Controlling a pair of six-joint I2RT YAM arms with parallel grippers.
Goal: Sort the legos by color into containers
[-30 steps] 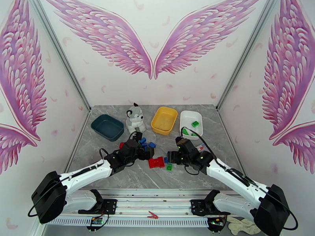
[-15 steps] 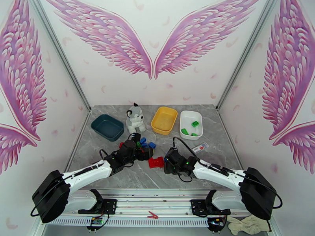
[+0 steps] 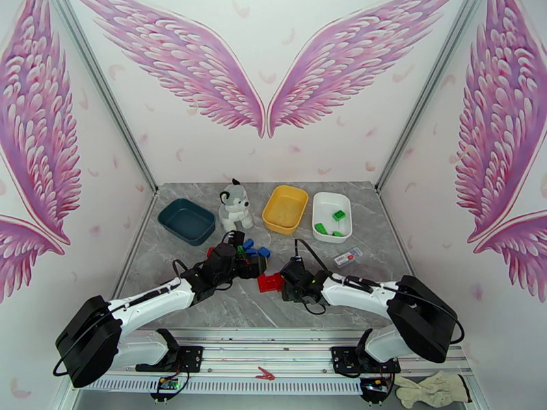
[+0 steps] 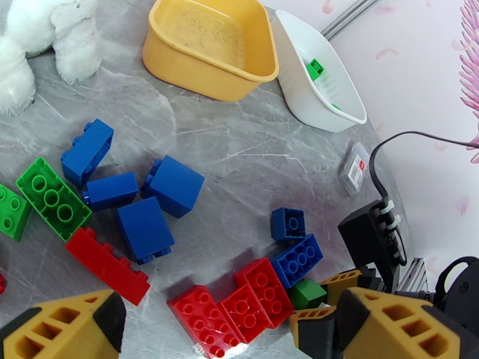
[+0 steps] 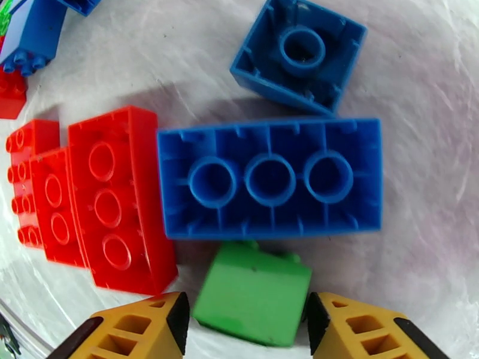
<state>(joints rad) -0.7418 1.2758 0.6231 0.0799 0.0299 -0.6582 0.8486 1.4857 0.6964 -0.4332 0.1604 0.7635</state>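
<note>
Left arm [image 3: 157,298]: it is reaching in from the near left toward the middle of the counter [image 3: 383,227].
Left jaws: I am seeing them standing fully apart with nothing between them. Their yellow fingertips [image 4: 72,327] are hanging above the near edge of the brick pile.
Right arm [image 3: 355,290]: it is reaching in from the near right, with its wrist sitting low beside the pile.
Right jaws: they are standing partly apart and straddling a small green brick [image 5: 251,294], with a pad [image 5: 179,315] lying just beside each flank. I cannot tell whether they are pressing it.
Neighbours of the green brick: a long blue brick [image 5: 269,178] is lying underside up just beyond it. A small blue brick [image 5: 299,52] is lying farther on, and red bricks [image 5: 120,198] are sitting against the long one's left end.
Rest of the loose legos: I am seeing several blue bricks [image 4: 170,186], a long green brick [image 4: 52,198] and a long red brick [image 4: 108,264] lying mid-counter under the left wrist.
White tray [image 3: 328,198]: it is sitting at the far right and holding three green pieces [image 3: 338,214].
Yellow tray [image 3: 286,206]: it is sitting just left of the white tray.
Teal tray [image 3: 186,221]: it is sitting at the far left.
Plush dog [image 3: 234,206]: it is sitting upright between the teal and yellow trays.
</note>
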